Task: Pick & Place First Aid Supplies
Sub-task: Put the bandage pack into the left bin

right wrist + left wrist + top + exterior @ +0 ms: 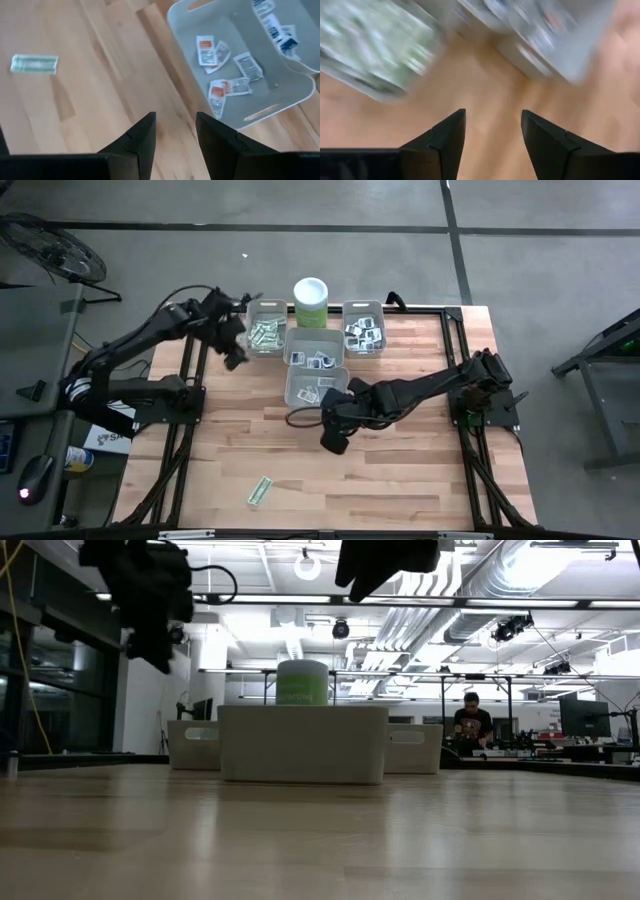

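Note:
The first aid supplies lie in four grey bins. Green-white strips fill the far left bin (266,333). White squares lie in the far right bin (363,332), the middle bin (315,352) and the nearest bin (315,387) (240,65). One green strip packet (261,492) (34,64) lies flat on the wood near the table's front edge. My left gripper (236,352) (492,117) hangs open over bare wood just beside the strip bin, nothing between its fingers. My right gripper (333,442) (175,117) is open above the table just in front of the nearest bin, holding nothing.
A tall pale green canister (310,300) (302,682) with a white lid stands behind the bins at the table's far edge. Bare wood stretches across the near half of the table (400,480). A person sits at a desk in the room beyond (472,725).

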Action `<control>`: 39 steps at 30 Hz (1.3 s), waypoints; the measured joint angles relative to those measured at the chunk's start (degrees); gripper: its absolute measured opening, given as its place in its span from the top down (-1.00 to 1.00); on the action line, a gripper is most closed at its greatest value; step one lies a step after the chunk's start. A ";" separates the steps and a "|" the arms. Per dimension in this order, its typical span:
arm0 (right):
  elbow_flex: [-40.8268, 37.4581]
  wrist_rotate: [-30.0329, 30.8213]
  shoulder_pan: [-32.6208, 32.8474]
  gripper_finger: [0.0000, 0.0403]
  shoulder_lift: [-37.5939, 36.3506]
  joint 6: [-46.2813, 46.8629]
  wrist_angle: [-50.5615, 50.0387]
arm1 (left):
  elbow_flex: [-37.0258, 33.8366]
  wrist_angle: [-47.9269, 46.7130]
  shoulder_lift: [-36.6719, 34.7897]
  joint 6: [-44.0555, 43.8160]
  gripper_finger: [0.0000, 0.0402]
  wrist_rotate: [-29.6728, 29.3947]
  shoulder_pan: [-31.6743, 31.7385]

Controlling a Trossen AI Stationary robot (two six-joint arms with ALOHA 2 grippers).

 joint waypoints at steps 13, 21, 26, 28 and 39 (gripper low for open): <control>-0.01 0.14 5.77 0.34 0.00 -2.22 -1.46 | 0.00 -10.72 -10.72 -19.98 0.21 3.62 -30.85; -0.13 2.70 10.17 0.34 0.00 -1.84 -1.09 | -0.02 -2.28 -10.68 -37.37 0.21 -9.25 -51.31; -10.21 3.01 11.45 0.34 -4.38 -1.90 11.66 | -0.02 1.68 -8.54 -44.88 0.21 -16.57 -60.96; -18.07 1.31 11.67 0.34 -8.43 -1.81 21.41 | -0.04 2.77 -7.41 -47.69 0.21 -18.50 -64.15; -60.87 2.02 8.10 0.49 -37.85 0.27 59.00 | -0.04 12.38 1.77 -53.52 0.21 -26.39 -76.60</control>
